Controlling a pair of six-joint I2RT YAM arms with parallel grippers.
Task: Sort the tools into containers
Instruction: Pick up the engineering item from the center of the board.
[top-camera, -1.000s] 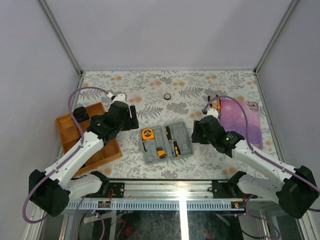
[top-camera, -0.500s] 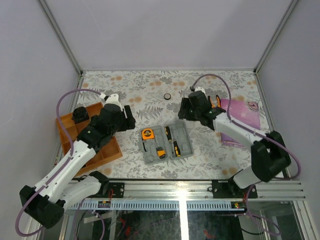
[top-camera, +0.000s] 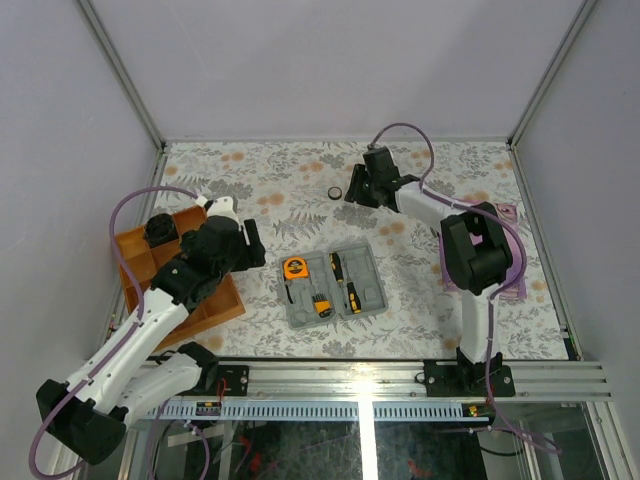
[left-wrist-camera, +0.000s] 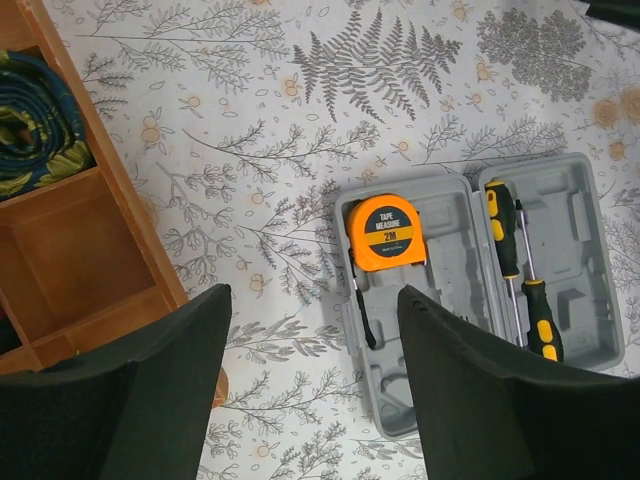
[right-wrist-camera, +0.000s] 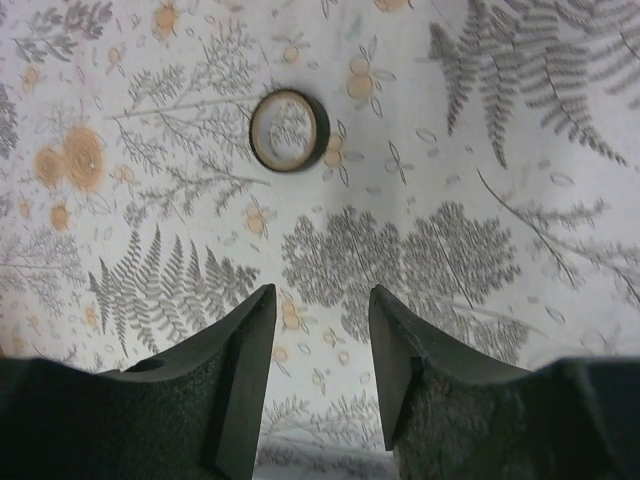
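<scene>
My right gripper (right-wrist-camera: 320, 385) hangs over the far part of the table (right-wrist-camera: 520, 300). Its two fingers stand apart with only the flowered surface between them, so it is released and carries nothing. The small black tape ring (right-wrist-camera: 288, 130) lies flat on the table a little ahead of the fingertips, apart from them and slightly to one side of the gap. I judge that the arm is stretched so far because this ring lies well apart from the case, and the gripper must come over it before the fingers can go down. My left gripper (left-wrist-camera: 315, 395) is released too, its fingers wide and empty, and it hovers between the wooden tray and the grey tool case (left-wrist-camera: 590, 260), looking down on it. The case lies open on the middle of the table with both halves facing up, so that the moulded hollows can receive the tools. The orange tape measure (left-wrist-camera: 388, 232) sits in its hollow in the left half, and the screwdrivers (left-wrist-camera: 501, 228) with black-and-yellow handles lie in the right half, close to the hinge. I think the left arm waits here to stay out of the way of the right arm. The wooden tray (left-wrist-camera: 120, 200) beside it seems to have no part in this job. The pliers I cannot find in any view. The ring is thin and low, so the fingers must come almost to the table, and I fear that it slides away if one finger touches it first.
</scene>
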